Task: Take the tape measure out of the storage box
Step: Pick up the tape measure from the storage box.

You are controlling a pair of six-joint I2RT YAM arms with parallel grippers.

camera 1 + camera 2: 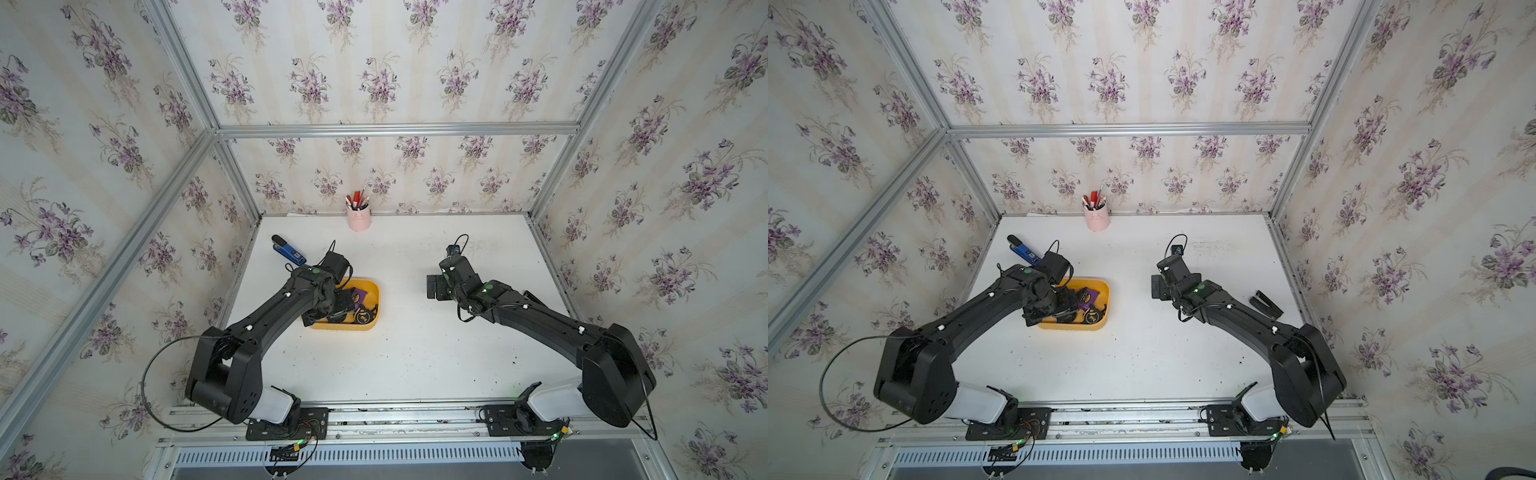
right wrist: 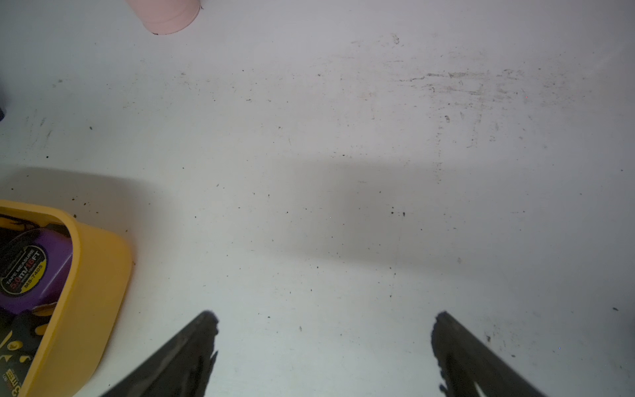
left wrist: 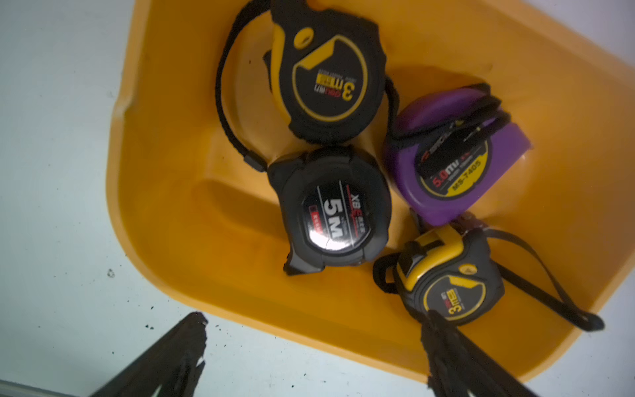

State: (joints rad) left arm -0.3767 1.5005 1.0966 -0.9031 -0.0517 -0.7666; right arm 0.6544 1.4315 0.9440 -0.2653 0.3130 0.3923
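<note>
- At the lower edge of the left wrist view, the left gripper had its jaws wide apart, gripping nothing; one finger overlapped the small yellow-black tape measure, the other lay over the table.
- That unit lay with three other tape measures inside the storage box, left of centre in both top views.
- The right gripper hovered over the table, jaws apart and empty.
- A pink pen cup stood above centre.
</note>
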